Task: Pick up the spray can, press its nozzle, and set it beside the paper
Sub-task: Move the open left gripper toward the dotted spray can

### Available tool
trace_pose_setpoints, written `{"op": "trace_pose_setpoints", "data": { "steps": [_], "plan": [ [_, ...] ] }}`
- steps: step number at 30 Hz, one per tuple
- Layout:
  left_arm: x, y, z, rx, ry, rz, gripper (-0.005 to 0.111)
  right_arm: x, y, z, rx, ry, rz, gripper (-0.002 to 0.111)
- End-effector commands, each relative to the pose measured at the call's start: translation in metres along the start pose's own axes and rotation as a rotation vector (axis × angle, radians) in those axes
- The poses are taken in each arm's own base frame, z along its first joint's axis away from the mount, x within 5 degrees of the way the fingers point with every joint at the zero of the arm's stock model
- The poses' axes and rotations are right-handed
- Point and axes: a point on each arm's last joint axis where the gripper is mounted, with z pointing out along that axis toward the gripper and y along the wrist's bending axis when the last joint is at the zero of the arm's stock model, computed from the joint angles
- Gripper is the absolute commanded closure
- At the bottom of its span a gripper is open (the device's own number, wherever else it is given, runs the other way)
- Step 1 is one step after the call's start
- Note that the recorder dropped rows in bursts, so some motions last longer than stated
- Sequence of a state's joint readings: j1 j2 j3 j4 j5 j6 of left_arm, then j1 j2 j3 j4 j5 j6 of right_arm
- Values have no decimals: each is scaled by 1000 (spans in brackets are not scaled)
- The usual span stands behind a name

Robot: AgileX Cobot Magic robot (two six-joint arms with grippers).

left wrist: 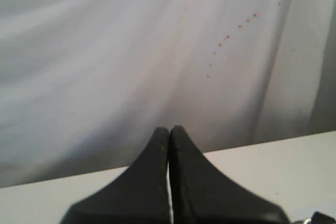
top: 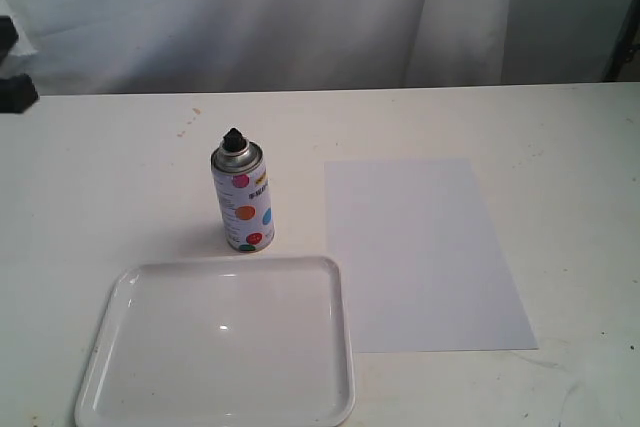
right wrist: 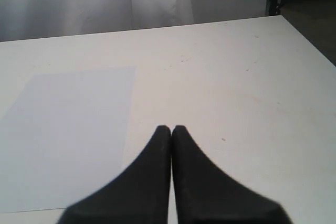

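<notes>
In the exterior view, the can [top: 241,197] is being shown standing upright on the table [top: 100,167], its long axis vertical and the black nozzle [top: 233,136] at the very top; which way the nozzle's opening is facing cannot be told. The can is being seen left of the paper [top: 422,252], apart from it, and just behind the far rim of the tray [top: 220,342]. The paper is lying flat, its long axis running from the near side to the far side, and its near left corner is being met or slightly overlapped by the tray's right rim. Only the left gripper's finger tips are being shown here, at the left edge. In the left wrist view, the left gripper [left wrist: 169,132] is being seen with its two dark fingers [left wrist: 152,182] pressed together, nothing between them, and it is being pointed over the table edge at a white cloth [left wrist: 105,51] dotted with a few reddish specks [left wrist: 231,35]. In the right wrist view, the right gripper [right wrist: 171,129] is likewise being seen fully closed and empty, above bare table just beside the paper's long edge; the can's top is just being caught in the bottom right corner of the left wrist view.
</notes>
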State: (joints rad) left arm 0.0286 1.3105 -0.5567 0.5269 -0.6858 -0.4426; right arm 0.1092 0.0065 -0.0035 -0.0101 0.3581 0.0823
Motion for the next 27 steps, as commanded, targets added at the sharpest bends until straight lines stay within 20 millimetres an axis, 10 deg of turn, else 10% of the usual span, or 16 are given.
{"op": "trace_pose_setpoints", "data": {
  "steps": [1, 27],
  "plan": [
    [33, -1, 6, 40, 54, -47, 107, 0, 0, 0, -3, -9, 3, 108],
    [129, 1, 29, 133, 365, -98, 107, 0, 0, 0, -2, -9, 1, 108]
  ]
}}
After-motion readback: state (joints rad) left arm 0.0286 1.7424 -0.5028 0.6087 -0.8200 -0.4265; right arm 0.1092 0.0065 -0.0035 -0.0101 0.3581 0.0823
